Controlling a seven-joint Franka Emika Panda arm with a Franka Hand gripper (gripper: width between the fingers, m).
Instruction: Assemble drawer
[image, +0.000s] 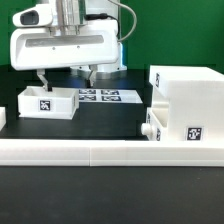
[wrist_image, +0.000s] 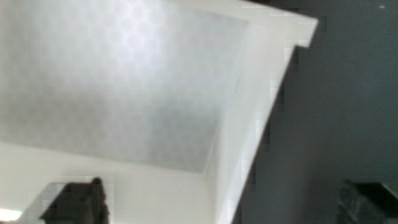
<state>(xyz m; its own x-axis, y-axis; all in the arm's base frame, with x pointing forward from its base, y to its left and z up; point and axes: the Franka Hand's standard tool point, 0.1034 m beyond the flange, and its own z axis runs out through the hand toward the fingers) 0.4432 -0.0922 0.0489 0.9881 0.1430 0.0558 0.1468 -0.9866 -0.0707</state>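
A small white tray (image: 47, 101) with a square tag stands on the black table at the exterior view's left. My gripper (image: 65, 80) hangs just above it, open and empty. One finger is over the tray's inside and the other is outside its right wall. In the wrist view the gripper (wrist_image: 224, 205) straddles that wall (wrist_image: 249, 140), with the tray floor (wrist_image: 125, 90) on one side and black table on the other. The tall housing (image: 192, 100) stands at the right. A second tray's knobbed front (image: 152, 126) sits against its left side.
The marker board (image: 100, 96) lies flat behind the tray, between it and the housing. A long low white rail (image: 100, 152) runs across the front of the table. A green backdrop stands behind.
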